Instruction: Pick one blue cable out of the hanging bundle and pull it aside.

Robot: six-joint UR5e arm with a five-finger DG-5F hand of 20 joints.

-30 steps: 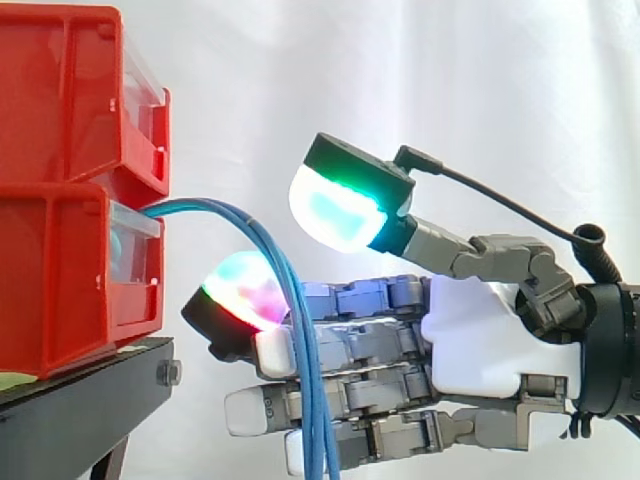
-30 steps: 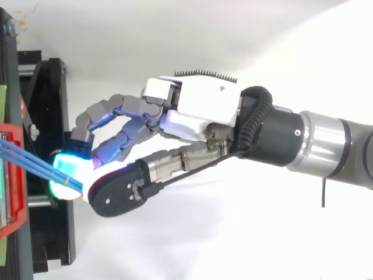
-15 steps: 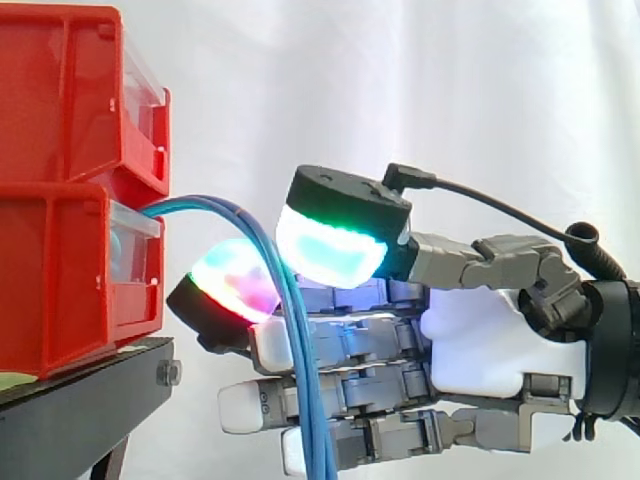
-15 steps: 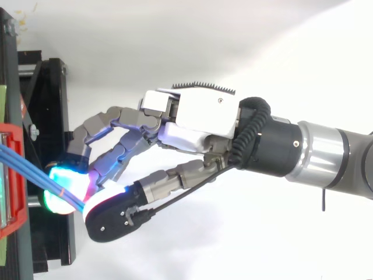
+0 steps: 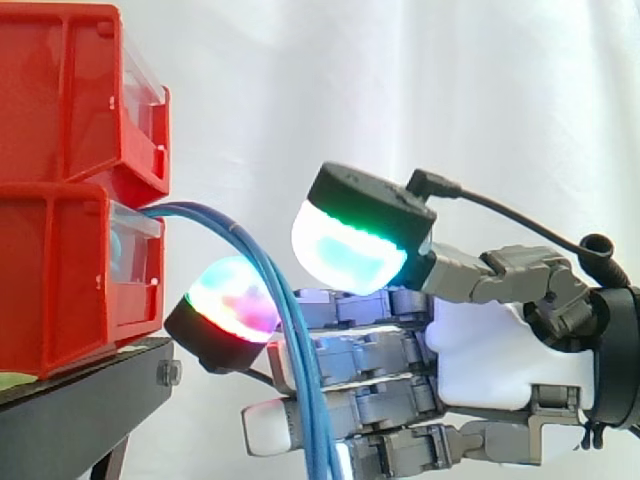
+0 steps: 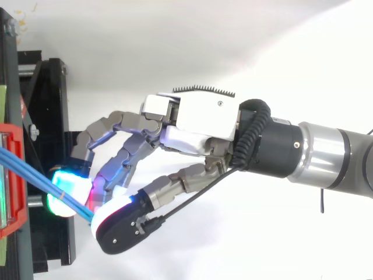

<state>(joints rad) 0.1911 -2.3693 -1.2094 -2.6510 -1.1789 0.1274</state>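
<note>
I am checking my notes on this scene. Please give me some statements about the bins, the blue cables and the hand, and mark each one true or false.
1. The blue cables leave the lower red bin and hang down in an arc. True.
2. In the side view the hand comes in from the left. False: it comes in from the right.
3. The lower red bin rests on a black stand. True.
4. The hand is far from the blue cables. False: in the side view they hang right in front of it.
5. There is one red bin alone. False: an upper red bin sits on the lower one.
</note>
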